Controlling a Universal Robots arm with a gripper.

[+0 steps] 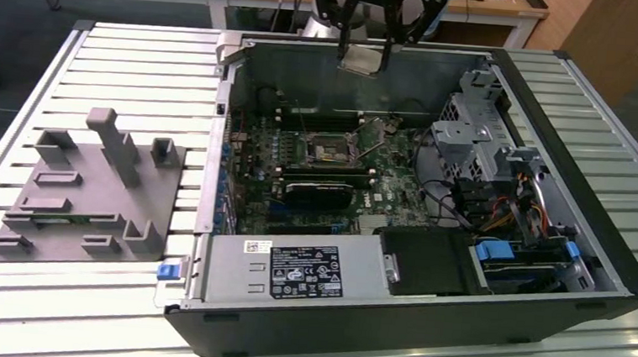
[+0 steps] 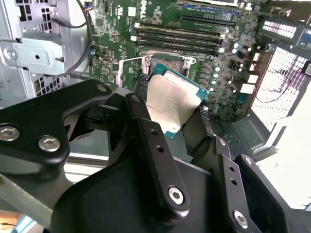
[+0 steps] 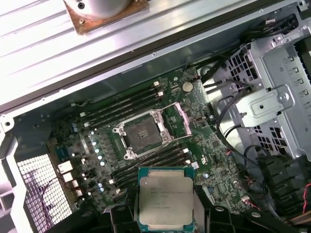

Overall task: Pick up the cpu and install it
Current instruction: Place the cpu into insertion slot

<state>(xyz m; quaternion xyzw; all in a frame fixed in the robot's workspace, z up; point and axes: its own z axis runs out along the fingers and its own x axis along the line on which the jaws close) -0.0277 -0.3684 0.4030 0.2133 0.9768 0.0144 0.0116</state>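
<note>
Aloft, the pincer (image 3: 165,219) pinches one cpu (image 3: 165,196), above the one open socket (image 3: 141,135).

Bright even light; glare whitens the slatted table (image 1: 51,311).

- I see an open computer case (image 1: 398,336) lying on the slatted surface (image 1: 136,65), motherboard (image 1: 397,192) facing up.
- The socket (image 3: 141,135) sits bare between rows of memory slots (image 3: 121,104).
- A grey moulded fixture (image 1: 82,187) lies beside the case, at the exterior view's left.
- A labelled power supply (image 1: 290,271) fills the case's near corner.
</note>
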